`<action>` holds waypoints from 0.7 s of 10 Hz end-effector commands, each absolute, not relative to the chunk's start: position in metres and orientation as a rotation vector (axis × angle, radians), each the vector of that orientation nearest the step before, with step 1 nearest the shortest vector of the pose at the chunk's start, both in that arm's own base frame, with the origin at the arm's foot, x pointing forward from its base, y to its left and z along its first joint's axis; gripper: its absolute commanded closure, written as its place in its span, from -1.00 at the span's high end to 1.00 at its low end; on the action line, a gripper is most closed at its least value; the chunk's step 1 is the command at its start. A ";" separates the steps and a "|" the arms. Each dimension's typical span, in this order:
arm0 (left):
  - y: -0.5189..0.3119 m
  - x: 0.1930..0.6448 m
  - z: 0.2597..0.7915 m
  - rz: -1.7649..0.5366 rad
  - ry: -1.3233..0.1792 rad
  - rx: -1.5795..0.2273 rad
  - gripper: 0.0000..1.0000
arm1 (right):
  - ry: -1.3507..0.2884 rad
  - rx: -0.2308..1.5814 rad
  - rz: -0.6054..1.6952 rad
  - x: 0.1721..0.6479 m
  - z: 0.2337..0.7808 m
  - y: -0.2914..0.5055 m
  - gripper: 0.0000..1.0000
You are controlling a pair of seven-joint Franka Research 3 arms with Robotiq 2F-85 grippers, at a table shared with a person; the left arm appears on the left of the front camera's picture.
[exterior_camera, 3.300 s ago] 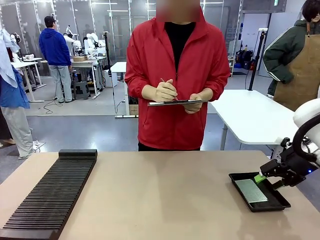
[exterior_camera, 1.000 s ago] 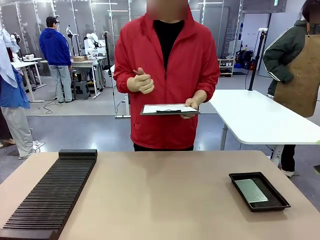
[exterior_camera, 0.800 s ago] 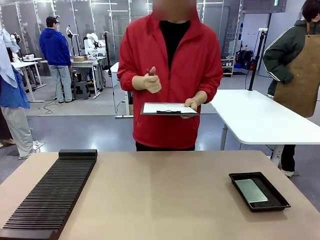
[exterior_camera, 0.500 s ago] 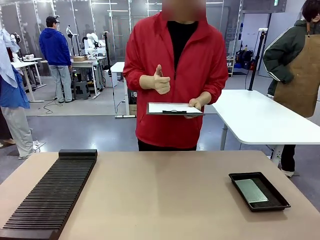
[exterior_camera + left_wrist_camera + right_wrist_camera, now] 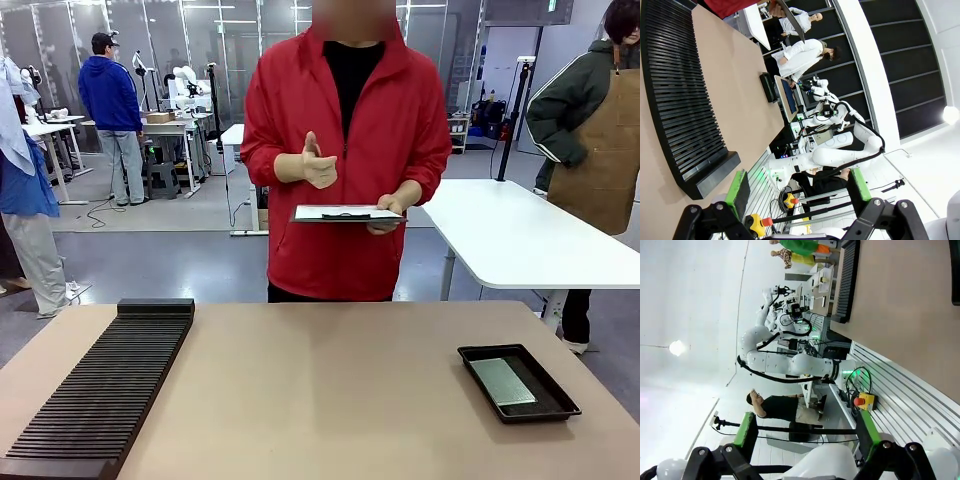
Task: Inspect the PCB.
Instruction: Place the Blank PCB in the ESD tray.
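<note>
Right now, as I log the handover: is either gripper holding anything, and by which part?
No. The left gripper and right gripper are both open and empty. The PCB lies flat in the black tray, untouched.

At the bottom of the left wrist view we see our left black two-finger pincer with green pads, fingers spread wide with nothing between them. At the bottom of the right wrist view, our right black, green-padded pincer likewise stands wide apart and empty, white wrist casing beneath it.
</note>
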State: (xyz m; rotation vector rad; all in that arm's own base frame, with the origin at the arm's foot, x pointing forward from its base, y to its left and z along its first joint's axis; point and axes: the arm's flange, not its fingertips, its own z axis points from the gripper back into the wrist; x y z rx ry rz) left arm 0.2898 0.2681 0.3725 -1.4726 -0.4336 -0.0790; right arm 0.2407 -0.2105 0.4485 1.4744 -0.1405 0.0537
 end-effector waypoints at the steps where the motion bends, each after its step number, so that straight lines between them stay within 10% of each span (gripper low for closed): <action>1: 0.269 0.288 0.375 -0.093 -0.423 -1.457 1.00 | -0.151 1.484 0.060 0.240 0.452 -0.209 1.00; 7: 0.269 0.288 0.375 -0.093 -0.423 -1.457 1.00 | -0.151 1.484 0.060 0.240 0.452 -0.209 1.00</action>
